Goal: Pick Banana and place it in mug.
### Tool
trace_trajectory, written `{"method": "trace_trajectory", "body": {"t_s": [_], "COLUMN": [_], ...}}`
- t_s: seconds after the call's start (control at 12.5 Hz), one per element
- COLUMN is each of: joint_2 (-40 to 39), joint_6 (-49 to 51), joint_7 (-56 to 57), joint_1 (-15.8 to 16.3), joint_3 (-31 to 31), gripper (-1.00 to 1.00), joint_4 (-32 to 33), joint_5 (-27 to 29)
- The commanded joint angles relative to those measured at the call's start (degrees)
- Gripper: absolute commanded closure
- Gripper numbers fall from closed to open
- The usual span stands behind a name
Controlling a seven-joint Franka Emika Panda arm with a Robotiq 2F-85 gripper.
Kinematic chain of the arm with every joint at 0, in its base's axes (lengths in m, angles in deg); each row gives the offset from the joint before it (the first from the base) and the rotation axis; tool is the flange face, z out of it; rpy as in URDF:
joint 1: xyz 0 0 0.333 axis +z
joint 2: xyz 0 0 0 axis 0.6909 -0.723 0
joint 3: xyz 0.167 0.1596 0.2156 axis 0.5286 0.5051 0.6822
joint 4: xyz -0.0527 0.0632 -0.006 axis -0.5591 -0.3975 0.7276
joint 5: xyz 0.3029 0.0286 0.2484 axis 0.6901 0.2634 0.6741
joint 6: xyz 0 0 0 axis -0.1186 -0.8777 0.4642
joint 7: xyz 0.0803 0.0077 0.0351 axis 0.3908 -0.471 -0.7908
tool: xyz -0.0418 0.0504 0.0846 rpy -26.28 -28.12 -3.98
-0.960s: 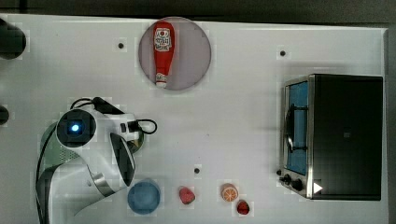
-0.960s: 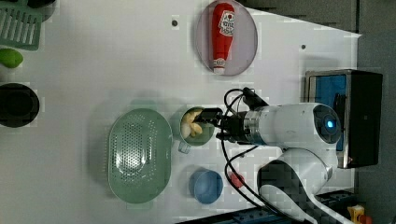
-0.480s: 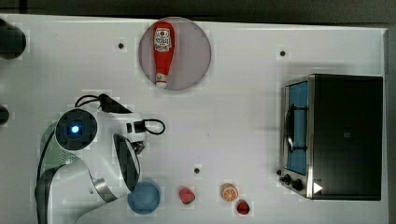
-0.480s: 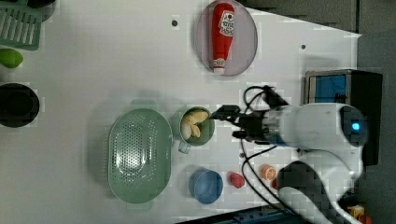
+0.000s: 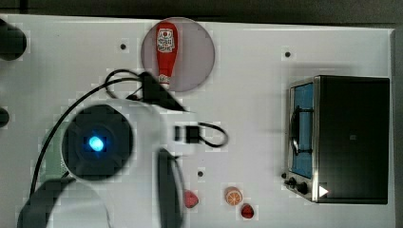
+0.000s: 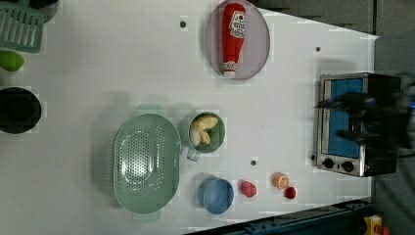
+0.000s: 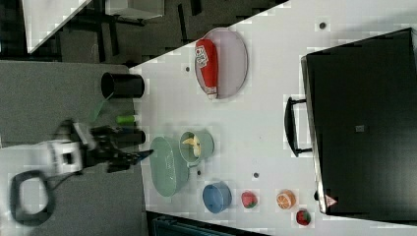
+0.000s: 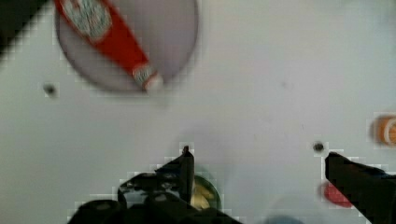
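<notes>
The pale-yellow banana point(image 6: 203, 129) lies inside the dull-green mug point(image 6: 220, 139), which stands beside the colander. The right view shows the banana point(image 7: 193, 143) in the mug point(image 7: 208, 145) too. My gripper point(image 8: 257, 163) is open and holds nothing, with its dark fingers point(image 8: 183, 169) far apart, high above the table. In the wrist view the mug point(image 8: 211, 188) peeks out from behind one finger. In the left view the gripper point(image 6: 345, 117) is a dark blur over the toaster oven. In the right view the gripper point(image 7: 131, 156) hangs off the table's left.
A pale-green colander point(image 6: 147, 164) sits against the mug. A blue bowl point(image 6: 216, 196) and small red and orange toy fruits point(image 6: 248, 188) lie near the front edge. A ketchup bottle point(image 6: 233, 36) rests on a plate point(image 6: 258, 44). A toaster oven point(image 6: 342, 122) stands at the left view's right.
The arm has lifted well up and away from the mug, looming large in the top view. The banana stays in the mug, free of the gripper.
</notes>
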Motion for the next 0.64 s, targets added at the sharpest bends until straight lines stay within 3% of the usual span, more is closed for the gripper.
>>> {"method": "trace_trajectory", "body": {"t_s": [0.08,0.24,0.64], "joint_2": [0.3,0.3,0.2], "joint_6": [7.2,13.9,16.7], "joint_7": [2.3,5.6,11.1], "joint_1": [-0.6,-0.7,-0.8], "joint_3": [-7.0,-10.2,-14.7], "gripper": [-1.00,-1.00,-1.00], "joint_4": [-5.5,-8.9,-11.2], "joint_5": [1.2,1.2,-0.6]}}
